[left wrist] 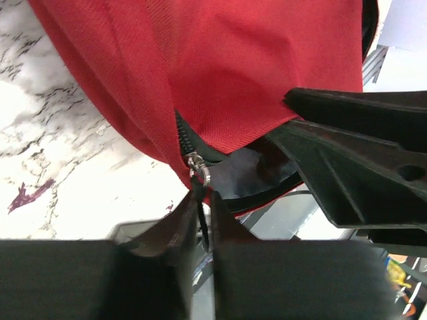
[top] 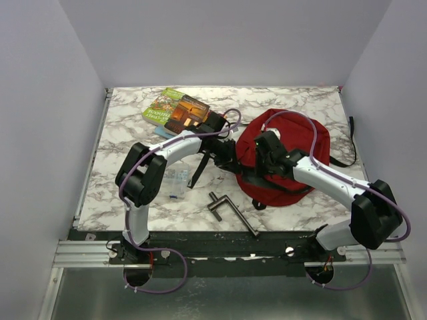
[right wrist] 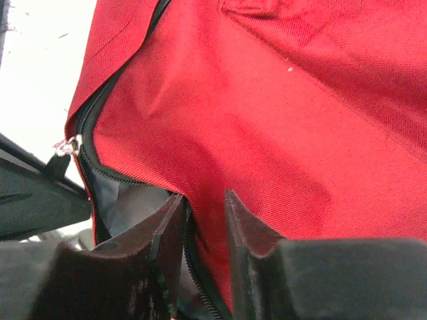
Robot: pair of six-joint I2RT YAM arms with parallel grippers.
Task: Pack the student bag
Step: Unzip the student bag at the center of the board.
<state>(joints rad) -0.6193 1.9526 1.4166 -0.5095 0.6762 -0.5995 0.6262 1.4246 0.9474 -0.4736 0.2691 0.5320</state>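
Note:
The student bag (top: pixel 293 143) is a dark-red backpack lying on the right half of the table, with black straps trailing off it. In the left wrist view my left gripper (left wrist: pixel 203 199) is shut on the black zipper pull (left wrist: pixel 201 220), just below the metal slider (left wrist: pixel 196 167), at the bag's left edge (left wrist: pixel 253 73). The zipper is partly open and grey lining (left wrist: pixel 250 175) shows. In the right wrist view my right gripper (right wrist: pixel 203 197) is open around the red fabric edge (right wrist: pixel 207 220) of the opening, with one finger inside the bag (right wrist: pixel 280 107). From above, both grippers, left (top: pixel 231 158) and right (top: pixel 261 160), meet at the bag's left side.
Two colourful books (top: pixel 177 110) lie at the back left. A small clear plastic pouch (top: pixel 175 181) lies beside the left arm. A black metal crank-shaped tool (top: pixel 230 210) lies near the front edge. White walls enclose the marble table (top: pixel 127 133).

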